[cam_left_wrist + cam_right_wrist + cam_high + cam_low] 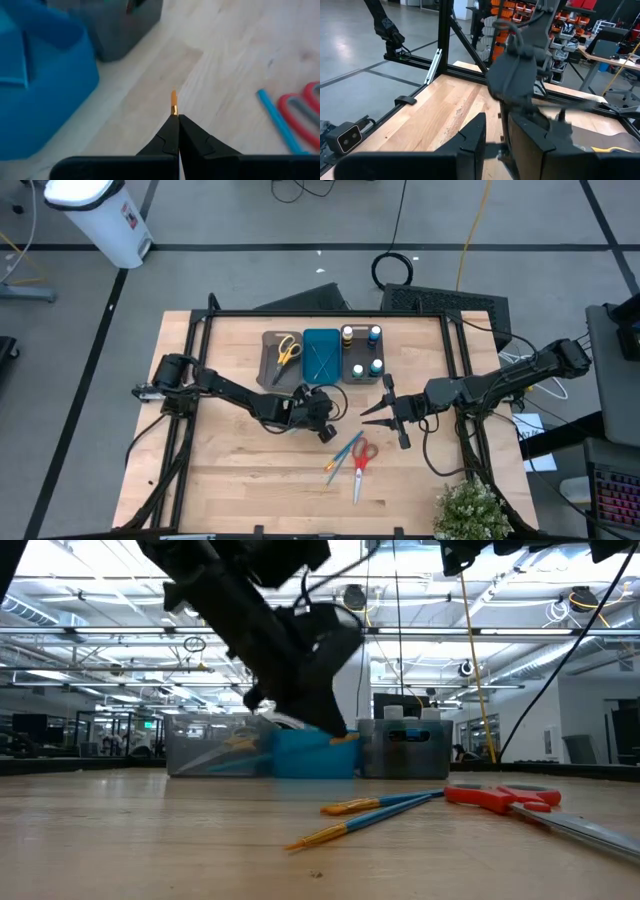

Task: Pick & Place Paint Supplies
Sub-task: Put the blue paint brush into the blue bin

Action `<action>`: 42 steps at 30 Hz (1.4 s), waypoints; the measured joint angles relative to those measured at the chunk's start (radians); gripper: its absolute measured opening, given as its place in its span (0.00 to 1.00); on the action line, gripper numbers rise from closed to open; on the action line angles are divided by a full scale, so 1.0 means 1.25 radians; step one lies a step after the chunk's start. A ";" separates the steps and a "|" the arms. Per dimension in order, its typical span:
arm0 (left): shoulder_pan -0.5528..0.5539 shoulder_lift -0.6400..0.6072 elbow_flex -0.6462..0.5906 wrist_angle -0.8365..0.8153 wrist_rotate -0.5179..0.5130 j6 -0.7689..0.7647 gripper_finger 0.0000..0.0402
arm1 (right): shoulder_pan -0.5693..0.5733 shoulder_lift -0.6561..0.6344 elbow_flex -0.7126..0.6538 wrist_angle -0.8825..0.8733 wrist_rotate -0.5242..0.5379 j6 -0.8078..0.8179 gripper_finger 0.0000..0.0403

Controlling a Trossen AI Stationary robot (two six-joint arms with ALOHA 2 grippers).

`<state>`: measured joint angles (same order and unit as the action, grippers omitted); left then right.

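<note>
1. The left arm reaches from the table's left side toward the middle, and the left gripper (pixel 325 412) hangs low over the wood just in front of the trays.
2. Its two dark fingers (pixel 172 137) are pressed together, pinching a thin orange-tipped stick (pixel 173 102); only the short tip pokes out past the fingertips, clear of the table.
3. The right arm comes in from the table's right edge, bent at the elbow. The right gripper (pixel 387 411) hovers near the centre, facing the left one with a small gap between them.
4. Its fingers (pixel 472 137) stand slightly apart, and nothing can be seen between them.
5. At the back of the wooden table (pixel 240 470) three trays sit side by side: a grey tray (pixel 270 365) holding yellow-handled scissors (pixel 288 349), a blue tray (pixel 321 355), and a third tray holding four small white-capped bottles (pixel 358 351).
6. In front of both grippers, on bare wood, lie red-handled scissors (pixel 361 463) and two thin brush-like sticks (pixel 341 455), touching or nearly touching one another.
7. These loose items lie nearer the front edge than either gripper, a little closer to the right one.
8. The left half and front of the table are open wood. A potted plant (pixel 470 510) stands at the front right corner.
</note>
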<state>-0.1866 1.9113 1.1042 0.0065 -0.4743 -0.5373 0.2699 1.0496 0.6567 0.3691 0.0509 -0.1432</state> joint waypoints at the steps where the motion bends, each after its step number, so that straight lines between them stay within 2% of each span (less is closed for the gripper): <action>1: -0.002 -0.008 0.000 0.002 -0.007 0.004 0.00 | 0.000 0.000 0.000 0.000 0.000 0.000 0.18; 19: -0.009 -0.161 0.001 -0.004 -0.144 0.098 0.00 | 0.000 0.000 0.000 0.006 0.000 0.000 0.18; 21: -0.005 -0.168 0.001 -0.005 -0.140 0.106 0.00 | 0.000 0.000 0.000 0.006 0.000 0.000 0.18; 24: 0.007 -0.169 0.002 -0.006 -0.072 0.141 0.02 | 0.000 0.000 0.000 0.006 0.000 0.000 0.18; 27: 0.015 -0.145 0.002 0.002 -0.016 0.176 0.08 | 0.000 0.000 0.000 0.006 0.000 0.000 0.18; 35: 0.043 -0.011 0.002 0.001 -0.006 0.175 0.33 | 0.000 0.000 0.000 0.012 0.000 -0.001 0.18; 39: 0.069 0.028 0.002 -0.005 0.077 0.177 0.46 | 0.000 0.000 0.000 0.011 0.000 -0.001 0.18; 42: 0.088 0.051 0.002 -0.009 0.107 0.177 0.50 | 0.000 0.000 0.000 0.010 0.000 -0.002 0.18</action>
<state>-0.0761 1.9756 1.1061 -0.0053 -0.3404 -0.3156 0.2702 1.0496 0.6567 0.3819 0.0509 -0.1456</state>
